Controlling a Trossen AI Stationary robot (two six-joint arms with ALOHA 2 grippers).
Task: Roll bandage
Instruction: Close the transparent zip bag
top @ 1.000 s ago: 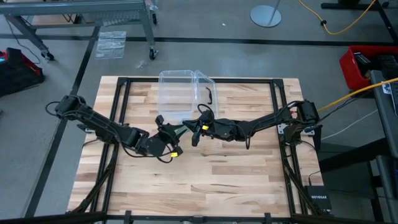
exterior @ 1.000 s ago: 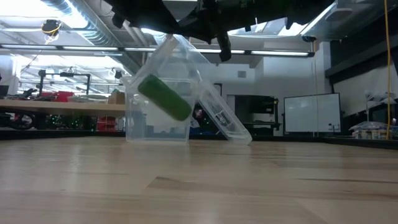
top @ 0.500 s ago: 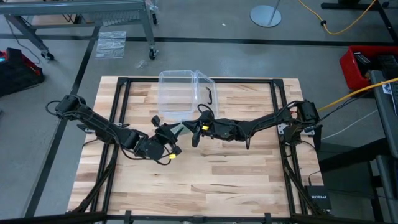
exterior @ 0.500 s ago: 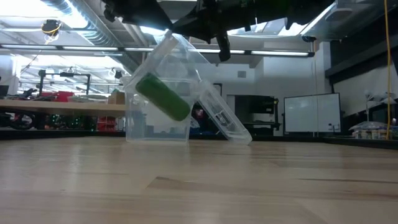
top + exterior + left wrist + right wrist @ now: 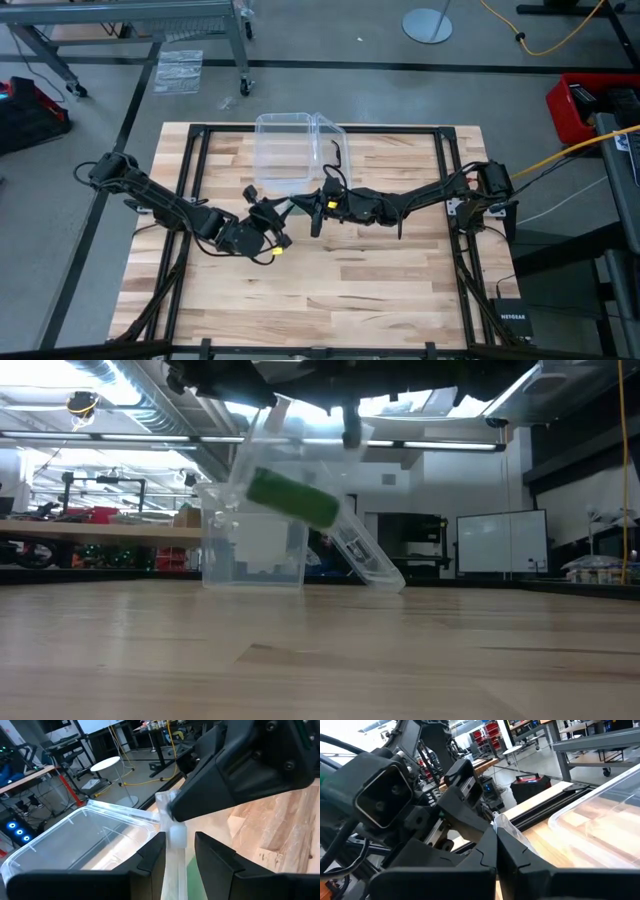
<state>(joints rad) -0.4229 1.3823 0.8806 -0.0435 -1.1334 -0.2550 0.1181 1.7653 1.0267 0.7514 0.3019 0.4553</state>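
Note:
The bandage (image 5: 292, 498) is a stubby green roll inside a crinkly clear wrapper (image 5: 268, 422). It hangs tilted in mid-air above the table's middle. My left gripper (image 5: 180, 840) and my right gripper (image 5: 496, 832) meet there, fingertip to fingertip (image 5: 297, 208). The left fingers stand on either side of the wrapped roll, whose green (image 5: 192, 870) shows between them. The right gripper is shut on the wrapper's end. The low view cuts off both grippers' upper parts. My left gripper holds the wrapped roll between its two fingers (image 5: 156, 851), coming nearly level from the table's left. The roll is lifted clear of the table and tilted. How far back it reaches does not show. My right gripper pinches the clear wrapper's free end (image 5: 501, 826) between its shut fingers, coming level from the table's right. The left wrist view shows that end (image 5: 167, 806) caught at its fingertips. The wrapper runs from there to the left fingers.
A clear plastic box (image 5: 290, 150) stands open at the table's far middle, just behind the grippers. Its lid (image 5: 350, 545) with a black handle (image 5: 338, 152) leans against its right side. Bare wooden tabletop (image 5: 330, 290) lies toward the near edge.
The wrapped roll has swung from a steep slant to a flatter one and has risen a little in the low view. My right gripper's wrist has turned slightly at the wrapper's end. Both hands have stayed in place, and neither gap has changed.

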